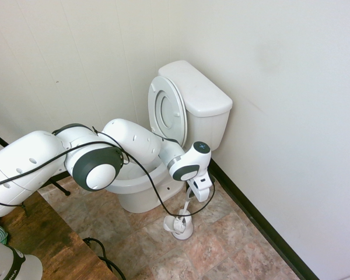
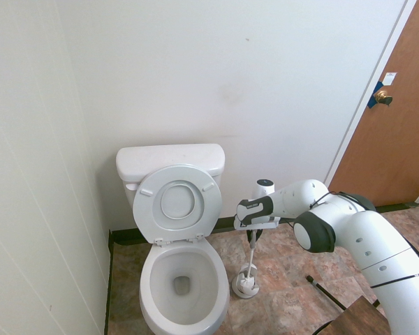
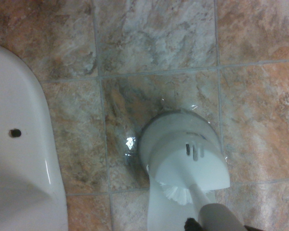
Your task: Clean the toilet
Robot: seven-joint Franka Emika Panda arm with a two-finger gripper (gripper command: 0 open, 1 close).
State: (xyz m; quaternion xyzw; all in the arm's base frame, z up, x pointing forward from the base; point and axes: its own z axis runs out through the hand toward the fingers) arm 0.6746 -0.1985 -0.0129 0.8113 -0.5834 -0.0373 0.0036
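Observation:
The white toilet point(image 1: 199, 98) point(image 2: 169, 162) stands against the wall with its seat and lid raised, and its bowl point(image 2: 152, 283) is uncovered. Beside the bowl, a white toilet brush sits in its round holder point(image 1: 181, 226) point(image 2: 246, 285) point(image 3: 183, 154) on the tiled floor. My gripper point(image 1: 192, 198) point(image 2: 253, 234) hangs straight above the holder, with its fingers closed around the top of the brush handle point(image 2: 251, 258). In the wrist view the toilet's base point(image 3: 19, 159) shows beside the holder, and the handle point(image 3: 216, 216) rises from the bottom edge.
The side wall with its black baseboard point(image 1: 262, 224) runs close by the brush holder. A brown door point(image 2: 398, 132) is in the far corner. A wooden table top point(image 1: 41, 239) stands near the arm's base.

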